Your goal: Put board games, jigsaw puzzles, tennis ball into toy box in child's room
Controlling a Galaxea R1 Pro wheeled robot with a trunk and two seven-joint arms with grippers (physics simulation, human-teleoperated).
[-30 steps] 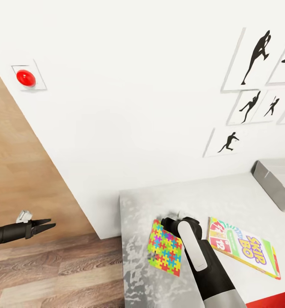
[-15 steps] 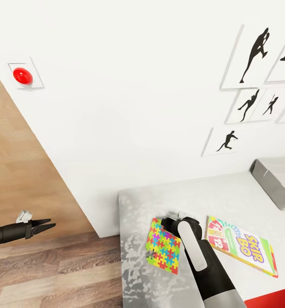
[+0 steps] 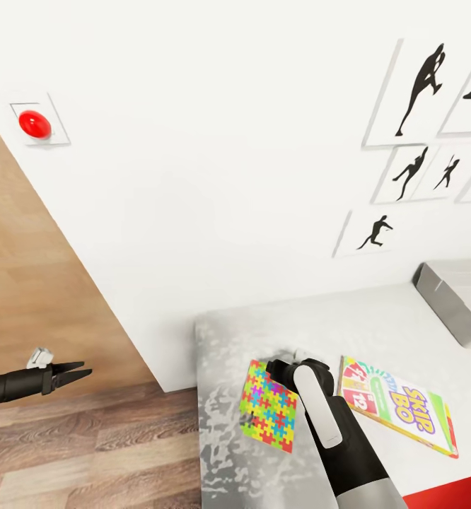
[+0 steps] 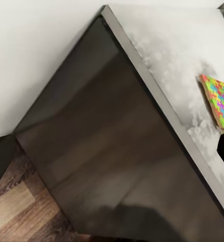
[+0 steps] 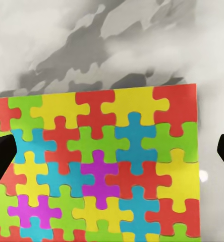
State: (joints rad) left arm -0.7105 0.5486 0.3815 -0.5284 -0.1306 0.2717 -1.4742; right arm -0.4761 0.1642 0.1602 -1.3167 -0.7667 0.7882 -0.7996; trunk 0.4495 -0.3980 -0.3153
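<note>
Fingertips of the right gripper stand spread wide, one at each side edge of the wrist picture, straddling the jigsaw puzzle lying flat at lower centre of the head view on the table. Such a thin board probably needs lifting by an edge. Skip-Bo board game lies just right of the forearm; keep clear of it. Toy box waits at the right edge. Left gripper, spread open, idles at lower left.
</note>
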